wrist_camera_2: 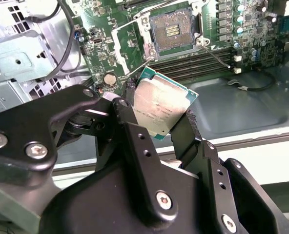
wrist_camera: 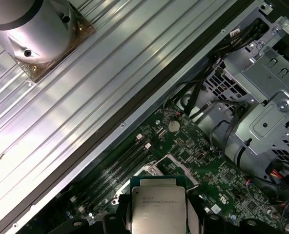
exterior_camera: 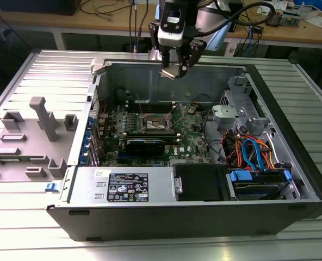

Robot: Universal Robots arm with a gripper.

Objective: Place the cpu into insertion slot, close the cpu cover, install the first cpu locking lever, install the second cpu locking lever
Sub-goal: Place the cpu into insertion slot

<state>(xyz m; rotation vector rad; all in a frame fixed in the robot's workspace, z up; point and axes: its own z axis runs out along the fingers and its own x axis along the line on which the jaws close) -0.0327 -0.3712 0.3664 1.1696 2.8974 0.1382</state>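
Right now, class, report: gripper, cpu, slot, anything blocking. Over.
Gripper shut on the cpu, held above the open case. Insertion slot bare, cpu cover swung open. Nothing lying across the slot.

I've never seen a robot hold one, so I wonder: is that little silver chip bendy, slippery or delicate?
The cpu looks like a flat rigid plate, so probably stiff and light. Its smooth metal top may be slippery; the hand pinches it by its edges. Its thin green rim suggests it could chip if dropped.
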